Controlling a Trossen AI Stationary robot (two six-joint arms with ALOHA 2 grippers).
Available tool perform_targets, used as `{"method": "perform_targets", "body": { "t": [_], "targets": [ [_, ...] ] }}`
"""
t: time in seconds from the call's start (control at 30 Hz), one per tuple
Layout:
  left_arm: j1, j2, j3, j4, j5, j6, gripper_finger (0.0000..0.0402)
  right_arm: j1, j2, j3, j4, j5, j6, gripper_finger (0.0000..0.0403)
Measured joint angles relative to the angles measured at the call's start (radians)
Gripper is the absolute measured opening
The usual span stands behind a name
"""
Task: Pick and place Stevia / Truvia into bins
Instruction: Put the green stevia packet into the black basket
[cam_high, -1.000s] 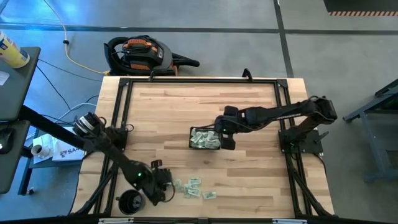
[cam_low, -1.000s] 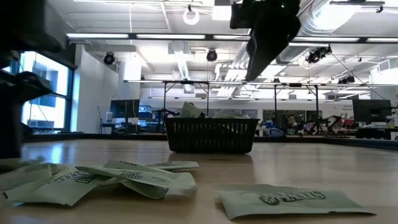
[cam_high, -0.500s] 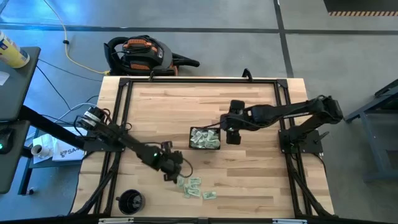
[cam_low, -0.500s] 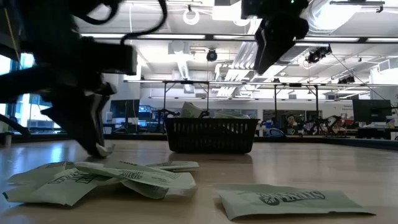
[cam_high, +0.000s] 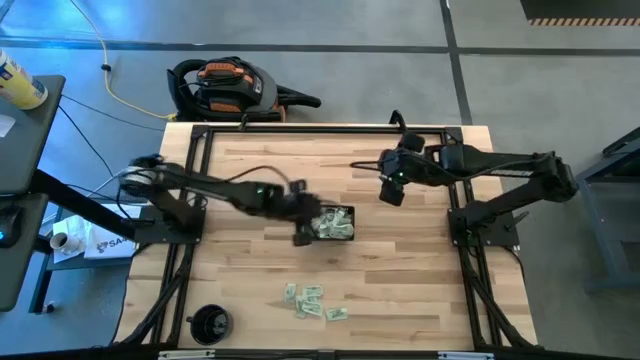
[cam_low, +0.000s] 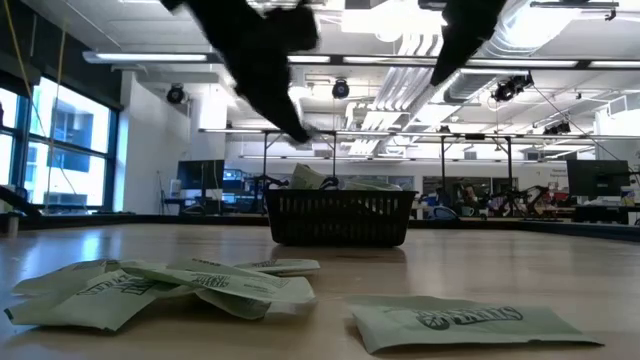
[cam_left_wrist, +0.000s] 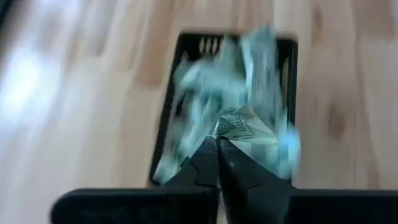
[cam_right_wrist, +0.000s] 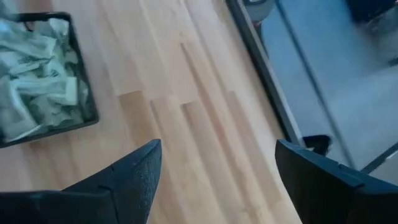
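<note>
**Left arm at the tray, sachet pinched, drop pending**

Left gripper (cam_left_wrist: 217, 142) has its fingers pressed together on one pale green-and-white paper sachet (cam_left_wrist: 239, 126), held right at the fingertips. Directly beyond the fingers: the small black rectangular mesh tray (cam_left_wrist: 166, 112), already heaped with sachets. In the high view the left gripper (cam_high: 303, 232) sits at the tray's (cam_high: 349, 211) near-left corner.

Step, as I read it: transport done, release is next. Needs the fingers fully over the tray's inside, then spread. The pile is high, so a drop near the wall could slide the sachet off over the rim.

Right gripper (cam_right_wrist: 214, 177): fingers spread wide, nothing between them, bare wood ahead of them and the tray off to one side. In the high view the right gripper (cam_high: 392, 187) is parked well clear of the tray.

Remaining loose sachets (cam_high: 313, 302): a small cluster on the light wooden plank worktop (cam_high: 250, 165), well apart from both sets of fingers. A round black cup-like object (cam_high: 209, 323) sits near the worktop's corner.

Room: open workshop with ceiling strip lights, grey floor, an orange-and-black vacuum (cam_high: 230, 87) beyond the worktop.
</note>
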Motion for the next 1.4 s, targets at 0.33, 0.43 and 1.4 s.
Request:
{"method": "perform_targets", "body": {
  "t": [0.33, 0.43, 1.4],
  "targets": [
    [0.066, 0.095, -0.002, 0.088, 0.117, -0.036, 0.0186, 0.091, 0.075, 0.0, -0.04, -0.193, 0.051, 0.0303],
    [0.048, 0.065, 0.032, 0.008, 0.139, -0.118, 0.0225, 0.136, 0.114, 0.0, 0.017, -0.25, 0.052, 0.0303],
    [-0.528, -0.128, 0.004, -0.419, -0.23, -1.074, 0.0269, 0.617, 0.703, 0.0, 0.708, -0.483, 0.285, 0.0303]
  ]
}}
